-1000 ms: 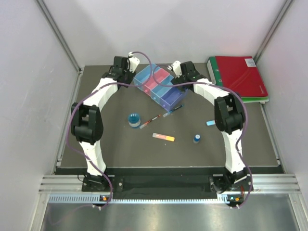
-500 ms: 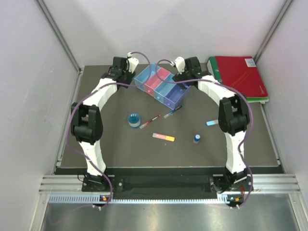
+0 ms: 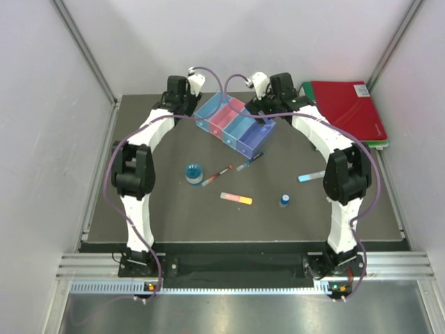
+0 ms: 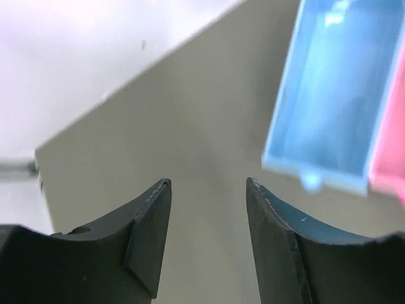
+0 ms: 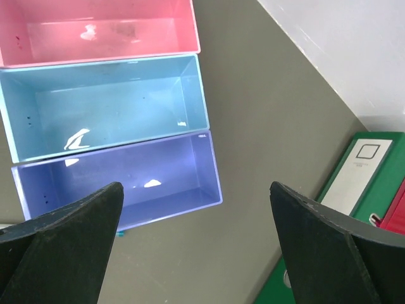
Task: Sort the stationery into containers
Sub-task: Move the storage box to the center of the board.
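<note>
The row of four joined bins (image 3: 234, 126) stands at the back centre and all look empty. The right wrist view shows the pink bin (image 5: 101, 31), a light blue bin (image 5: 107, 104) and the purple bin (image 5: 120, 171). The left wrist view shows the end light blue bin (image 4: 335, 95). My left gripper (image 3: 186, 103) (image 4: 209, 183) is open and empty above bare table left of the bins. My right gripper (image 3: 268, 103) (image 5: 196, 187) is wide open and empty, right of the bins. On the table lie a blue roll (image 3: 194, 172), red pen (image 3: 217, 174), dark pen (image 3: 249, 161), pink-orange bar (image 3: 236, 199), light blue bar (image 3: 310, 177) and small bottle (image 3: 284, 200).
Red and green binders (image 3: 345, 111) lie at the back right, and their green edge shows in the right wrist view (image 5: 361, 164). White walls close in the table on the left, back and right. The arms arch over both sides of the table.
Both grippers have moved back toward the far edge. The right gripper has risen near the right end of the bins. The bins have turned slightly, and the stationery has hardly moved.
</note>
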`<state>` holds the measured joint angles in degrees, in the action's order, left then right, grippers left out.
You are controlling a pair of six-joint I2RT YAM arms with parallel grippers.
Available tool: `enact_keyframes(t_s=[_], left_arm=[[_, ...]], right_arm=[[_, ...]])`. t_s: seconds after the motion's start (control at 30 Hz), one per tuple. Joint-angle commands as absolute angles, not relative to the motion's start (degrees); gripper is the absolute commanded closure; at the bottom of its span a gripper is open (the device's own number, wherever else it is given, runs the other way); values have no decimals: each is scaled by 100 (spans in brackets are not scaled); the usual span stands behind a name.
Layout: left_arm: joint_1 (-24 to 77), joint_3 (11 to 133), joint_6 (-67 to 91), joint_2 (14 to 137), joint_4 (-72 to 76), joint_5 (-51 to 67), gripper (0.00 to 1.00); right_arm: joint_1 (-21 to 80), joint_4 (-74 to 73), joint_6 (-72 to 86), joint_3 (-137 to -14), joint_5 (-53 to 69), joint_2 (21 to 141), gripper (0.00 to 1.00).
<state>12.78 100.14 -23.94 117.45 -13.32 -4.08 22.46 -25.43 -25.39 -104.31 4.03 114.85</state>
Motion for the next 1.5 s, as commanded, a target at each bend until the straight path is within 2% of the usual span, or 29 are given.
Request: enact_keyframes(t_s=[0.0,0.13,0.5,0.8,1.2,1.47], left_arm=[[1353,10914,-2469,12707,-765,-474,44],[1441,11609,-2531,13288,-738,-650,45],[1617,11602,-2935,13562,-993,-642,46],[1617,10583,-3032,12973,-1335,-35,48],[1652,9941,-2892,12446,-2162,685,53],[1670,9668,-2751,12076,-2496,923,54]], right_arm=[[2276,-2540,-2487,-10328,431,11215,1],[2250,-2435,-2505,-9994,378,10908,1],[2215,-2426,-2356,-9773,360,10608,0],[2197,-2487,-2364,-9721,308,10521,0],[2145,-2566,-2285,-9537,255,10398,0],[1601,-2672,-1820,-9220,26,10459,1]])
